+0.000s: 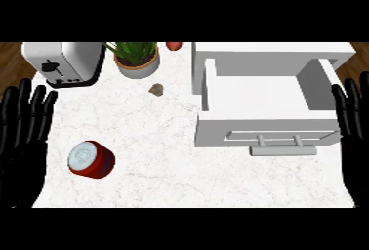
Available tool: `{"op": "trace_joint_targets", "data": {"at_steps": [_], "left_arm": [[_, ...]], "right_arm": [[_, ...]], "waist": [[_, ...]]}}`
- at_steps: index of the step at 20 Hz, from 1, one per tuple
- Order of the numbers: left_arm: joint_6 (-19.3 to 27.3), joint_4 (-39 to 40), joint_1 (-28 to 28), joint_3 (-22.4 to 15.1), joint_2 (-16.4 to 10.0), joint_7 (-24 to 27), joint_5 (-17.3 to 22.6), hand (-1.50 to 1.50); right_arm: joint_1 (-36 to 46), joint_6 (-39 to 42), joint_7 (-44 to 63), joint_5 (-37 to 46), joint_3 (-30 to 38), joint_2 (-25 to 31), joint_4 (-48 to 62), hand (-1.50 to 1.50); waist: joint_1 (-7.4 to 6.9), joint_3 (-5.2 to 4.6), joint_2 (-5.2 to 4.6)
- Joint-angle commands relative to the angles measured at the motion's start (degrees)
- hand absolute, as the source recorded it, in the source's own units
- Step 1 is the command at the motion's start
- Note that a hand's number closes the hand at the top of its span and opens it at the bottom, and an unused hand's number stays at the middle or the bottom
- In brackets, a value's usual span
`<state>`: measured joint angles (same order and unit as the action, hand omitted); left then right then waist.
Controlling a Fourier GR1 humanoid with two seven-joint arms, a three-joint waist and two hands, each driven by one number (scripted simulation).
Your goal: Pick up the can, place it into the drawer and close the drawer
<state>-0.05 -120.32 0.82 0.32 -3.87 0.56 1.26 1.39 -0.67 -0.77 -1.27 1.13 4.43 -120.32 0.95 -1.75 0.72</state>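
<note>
Can first: in the head view, the red can (pixel 92 158) sat on the white counter (pixel 173 146), down at the lower left. It looked to be standing up, with its round silver lid facing you, so its long way ran up and down, not along the counter.

Your left hand (pixel 22 141) was at the left edge, just beside the can but not touching it. Its fingers were straight and spread, pointing up, and it held nothing. It was resting. The can lay a little to the right of that hand, on its lower side.

Your right hand (pixel 355 127) was at the right edge, fingers also straight and spread, holding nothing. It was well apart from the can, with the whole counter in between.

So the left hand was the nearer one, and I think it was the one to send for the can.

The drawer (pixel 267 124) was pulled open on the right side, near your right hand, with nothing inside that I could see. Its handle (pixel 283 141) faced you. The can was far from it, so the can had a long way to go across to the right.
</note>
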Motion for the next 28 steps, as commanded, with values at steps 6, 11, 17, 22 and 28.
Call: {"op": "trace_joint_targets", "data": {"at_steps": [6,11,17,22,28], "left_arm": [[-29.4,-1.6,-1.1,-11.4,-9.1,3.1,22.8,-1.50],[-40.6,4.1,8.5,-3.4,-24.4,-2.2,28.2,-1.50],[-52.6,9.3,11.5,9.5,-33.8,0.8,40.4,-1.50],[-49.7,9.1,9.4,9.2,-35.7,-7.2,47.8,-1.50],[-52.0,17.4,5.3,11.4,-33.2,-9.1,45.5,-1.50]], "right_arm": [[1.1,0.7,-0.4,1.3,0.4,1.7,-0.1,-1.50],[-6.9,-2.2,12.4,2.6,-1.4,-0.5,0.5,-1.50],[-7.8,0.0,12.0,0.2,3.8,2.8,1.2,-1.50],[-11.6,3.0,8.4,-1.8,4.3,2.3,1.9,-1.50],[-15.6,3.8,5.1,-0.5,3.6,0.5,1.1,-1.50]], "waist": [[0.88,1.37,-0.76],[-1.01,1.56,-0.65],[-1.26,1.73,-0.68],[-0.97,1.79,-0.68],[-0.77,1.75,-0.70]]}}
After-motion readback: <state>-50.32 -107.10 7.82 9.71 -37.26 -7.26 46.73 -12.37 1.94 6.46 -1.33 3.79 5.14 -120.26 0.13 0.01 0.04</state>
